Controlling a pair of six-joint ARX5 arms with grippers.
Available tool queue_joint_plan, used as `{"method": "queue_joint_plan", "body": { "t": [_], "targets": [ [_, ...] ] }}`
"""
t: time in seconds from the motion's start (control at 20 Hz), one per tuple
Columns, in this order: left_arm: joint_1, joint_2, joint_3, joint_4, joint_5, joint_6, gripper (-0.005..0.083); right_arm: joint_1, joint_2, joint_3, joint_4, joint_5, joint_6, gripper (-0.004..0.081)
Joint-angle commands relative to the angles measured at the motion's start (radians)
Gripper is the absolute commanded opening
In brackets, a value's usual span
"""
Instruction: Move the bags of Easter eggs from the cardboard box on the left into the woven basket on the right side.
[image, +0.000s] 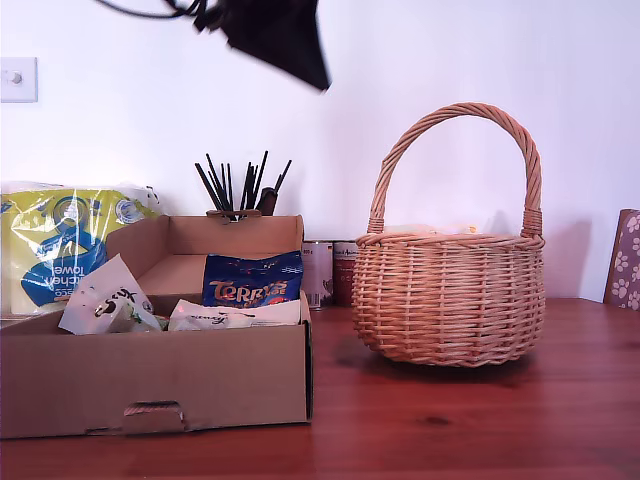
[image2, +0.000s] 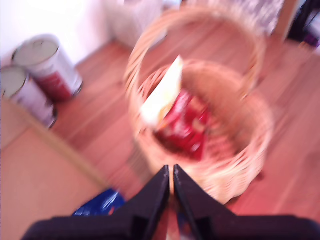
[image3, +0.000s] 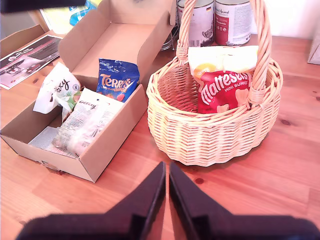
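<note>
Both grippers hang empty with jaws nearly touching: my second gripper (image3: 166, 175) sits nearest, above bare wooden table (image3: 280, 185), with the cardboard box (image3: 107, 145) and the woven basket (image3: 215, 135) just past it; my first gripper (image2: 170, 176) hovers high above the basket's near rim in a blurred picture. In the box, a clear crinkly bag (image3: 85, 125) lies flat closest, a white bag with black script (image3: 57, 92) leans behind it, and the dark blue Terry's bag (image3: 116, 79) stands further in, towards the box's far wall. Inside the basket, which stands close beside the box, the red bag with white lettering (image3: 222, 92) stands against the far side with a yellow-and-white bag (image3: 220, 59) behind it. Two tin cans (image3: 232, 22) stand beyond the basket. In the exterior view, a kitchen towel pack (image: 60, 245) stands at the left behind the box
</note>
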Motion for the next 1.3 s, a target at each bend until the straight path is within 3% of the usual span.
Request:
{"method": "queue_joint_plan", "body": {
  "t": [0.0, 0.3, 0.45, 0.55, 0.6, 0.65, 0.75, 0.8, 1.0, 1.25],
  "targets": [
    [0.032, -0.031, -0.103, -0.003, 0.01, 0.013, -0.002, 0.003, 0.005, 0.003, 0.006, 0.0, -0.002, -0.0012],
    [0.184, -0.241, -0.402, 0.08, 0.128, 0.077, -0.002, 0.002, 0.026, 0.003, 0.006, 0.0, -0.002, -0.0012],
    [0.259, -0.31, -0.471, 0.063, 0.161, 0.174, -0.002, 0.002, 0.034, 0.003, 0.006, 0.0, -0.002, -0.0012],
    [0.303, -0.315, -0.47, 0.025, 0.177, 0.15, -0.0018, 0.002, 0.037, 0.003, 0.004, 0.0, -0.002, -0.0012],
    [0.317, -0.309, -0.47, 0.014, 0.191, 0.059, 0.0021, 0.002, 0.037, 0.003, 0.003, 0.0, -0.002, -0.0012],
    [0.325, -0.301, -0.47, 0.008, 0.21, -0.021, 0.0165, 0.002, 0.037, 0.003, 0.002, 0.0, -0.002, -0.0012],
    [0.324, -0.271, -0.47, 0.003, 0.256, -0.149, 0.0645, 0.002, 0.037, 0.003, 0.002, 0.0, -0.002, -0.0012],
    [0.323, -0.249, -0.47, 0.002, 0.282, -0.201, 0.0775, 0.002, 0.037, 0.003, 0.002, 0.0, -0.002, -0.0012],
    [0.303, -0.136, -0.47, 0.0, 0.3, -0.353, 0.0789, 0.002, 0.037, 0.003, 0.0, 0.0, -0.002, -0.0012],
    [0.254, -0.017, -0.461, 0.0, 0.271, -0.431, 0.0789, 0.002, 0.037, 0.003, -0.001, 0.0, -0.002, -0.0012]
  ]
}}
